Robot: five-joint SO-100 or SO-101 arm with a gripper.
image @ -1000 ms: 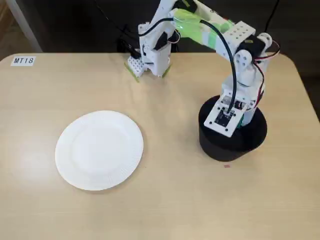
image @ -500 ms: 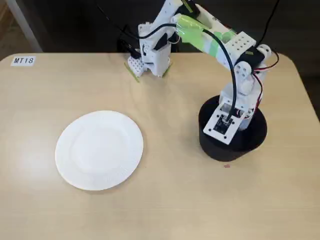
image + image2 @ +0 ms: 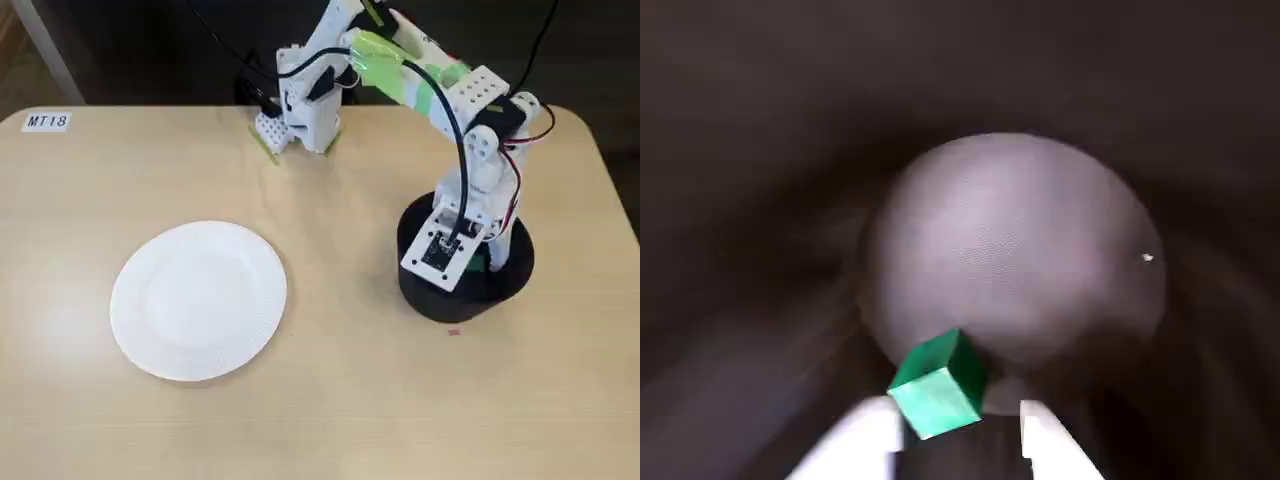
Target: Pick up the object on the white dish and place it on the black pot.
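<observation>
Wrist view: gripper point(image 3: 962, 425) reaching down inside black pot point(image 3: 465, 292), green cube point(image 3: 939, 386) lying on the pot's floor beyond its open white tips, let go | transfer looking nearly finished, withdrawal remaining | white dish point(image 3: 198, 300) lying empty, well apart | nothing obstructing.

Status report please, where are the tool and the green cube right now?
Tool down inside black pot. Green cube on the pot's floor, beyond its open fingers. White dish bare. Nothing blocking.
</observation>
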